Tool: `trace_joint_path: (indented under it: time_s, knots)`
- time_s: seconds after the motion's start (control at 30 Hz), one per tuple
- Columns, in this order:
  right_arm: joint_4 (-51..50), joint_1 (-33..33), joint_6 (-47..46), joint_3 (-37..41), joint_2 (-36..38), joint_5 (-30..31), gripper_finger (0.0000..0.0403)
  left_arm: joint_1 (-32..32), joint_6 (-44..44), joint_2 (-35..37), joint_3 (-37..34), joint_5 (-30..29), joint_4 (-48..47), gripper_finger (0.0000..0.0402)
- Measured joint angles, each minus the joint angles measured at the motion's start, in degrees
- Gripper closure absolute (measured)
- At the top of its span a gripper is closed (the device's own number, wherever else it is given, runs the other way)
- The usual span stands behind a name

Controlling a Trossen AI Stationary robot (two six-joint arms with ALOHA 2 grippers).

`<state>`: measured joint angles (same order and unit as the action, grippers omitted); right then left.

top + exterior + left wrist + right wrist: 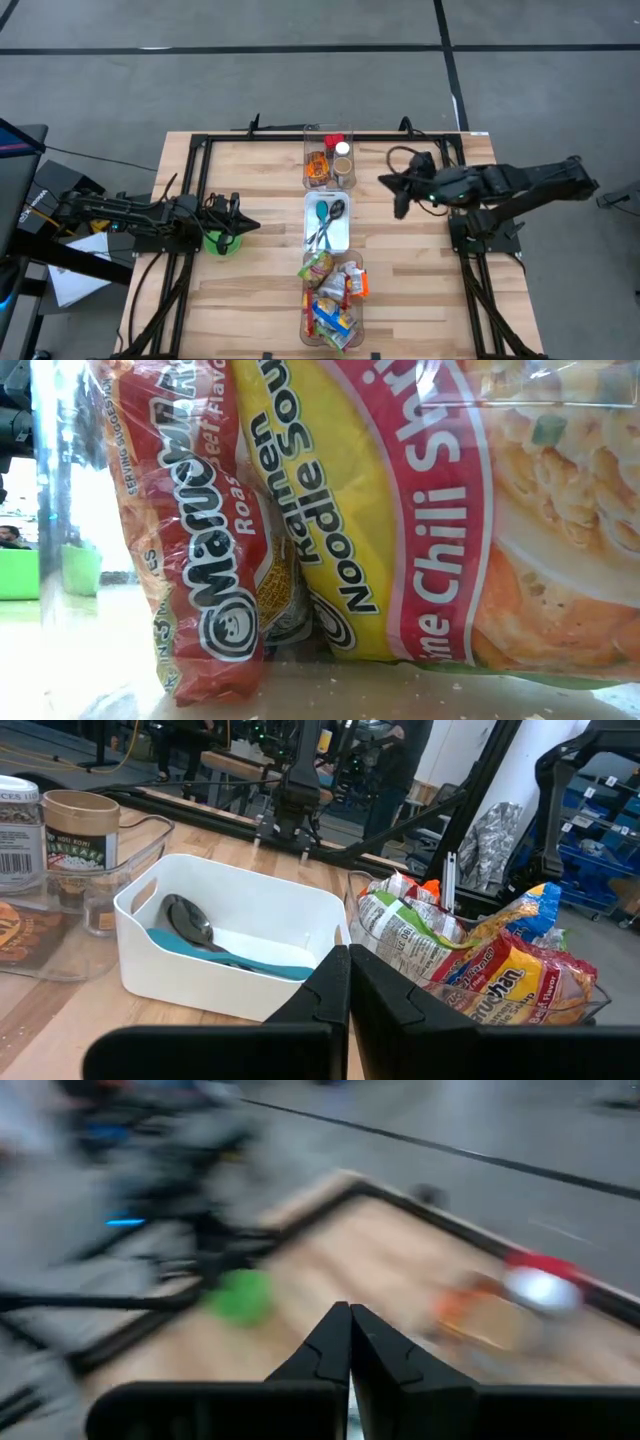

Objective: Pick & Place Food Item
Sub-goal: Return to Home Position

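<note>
Your left fingers are pressed together, holding nothing, at the table's left side, just beside the green container. Your right fingers are closed and empty too, right of the far transparent bin. The spoons lie in the central white bin.

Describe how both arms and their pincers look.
The left arm and the right arm are dark, slim, jointed links, with black cables looping beside them. The left pincer and the right pincer each have two black wedge-shaped fingers that taper towards the tip from a broad black base.
</note>
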<state>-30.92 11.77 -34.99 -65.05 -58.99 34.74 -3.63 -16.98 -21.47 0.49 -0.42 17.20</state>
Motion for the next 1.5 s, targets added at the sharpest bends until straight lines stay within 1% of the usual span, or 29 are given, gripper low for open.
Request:
trace_joint_path:
  time_s: [0.07, 0.17, 0.27, 0.33, 0.43, 0.5, 0.6, 0.7, 0.77, 0.97, 1.17, 1.3, 1.33, 1.43, 1.5]
  knots:
    - [8.74, -0.97, 5.23, 3.12, 1.62, -7.39, 0.0402, 0.00, 0.00, -0.01, 0.00, 0.02, -0.01, 0.0402]
    - [18.90, -3.15, 8.78, 8.12, 3.33, -16.98, 0.0402, 0.02, 0.01, -0.02, 0.00, -0.01, 0.01, 0.0402]
    - [26.62, -6.02, 10.43, 13.37, 3.99, -28.28, 0.0403, 0.00, 0.01, -0.01, 0.00, 0.01, 0.01, 0.0402]
    - [31.48, -7.59, 13.04, 16.77, 3.60, -34.63, 0.0403, 0.00, 0.01, -0.01, 0.00, 0.01, 0.01, 0.0402]
    - [38.53, -8.65, 20.40, 20.95, 1.79, -41.92, 0.0403, 0.00, 0.01, -0.02, 0.00, 0.01, 0.01, 0.0402]
    - [41.94, -9.13, 23.04, 22.56, 0.07, -44.54, 0.0403, 0.01, 0.01, 0.00, 0.00, -0.01, 0.01, 0.0402]
    - [44.00, -10.20, 26.09, 23.28, -2.53, -45.34, 0.0403, 0.00, 0.01, -0.01, 0.00, 0.00, 0.01, 0.0402]
    - [45.03, -10.85, 28.95, 23.34, -5.42, -43.64, 0.0403, 0.01, 0.01, -0.01, 0.00, -0.01, 0.01, 0.0402]
    - [47.12, -10.82, 30.47, 23.33, -6.93, -43.59, 0.0403, -0.01, 0.01, -0.02, 0.00, 0.01, 0.01, 0.0402]
    - [48.08, -9.93, 33.58, 23.36, -9.29, -43.67, 0.0403, 0.00, 0.00, -0.01, 0.00, -0.01, 0.01, 0.0402]
    - [54.20, -9.92, 35.02, 27.43, -9.06, -43.83, 0.0403, 0.01, 0.01, -0.02, 0.00, 0.01, 0.01, 0.0402]
    - [57.79, -9.91, 35.59, 30.98, -7.55, -43.83, 0.0403, 0.02, 0.01, -0.02, 0.00, 0.02, 0.02, 0.0402]
    - [57.84, -9.88, 36.10, 32.22, -7.06, -43.83, 0.0403, 0.00, 0.01, -0.02, 0.00, -0.01, 0.11, 0.0402]
    - [64.05, -9.98, 36.90, 36.78, -4.67, -43.83, 0.0403, 0.00, 0.01, -0.02, 0.02, 0.00, 0.28, 0.0402]
    - [65.63, -10.56, 36.96, 39.53, -2.14, -43.82, 0.0403, -0.01, 0.01, 0.00, 0.02, 0.02, 0.44, 0.0402]
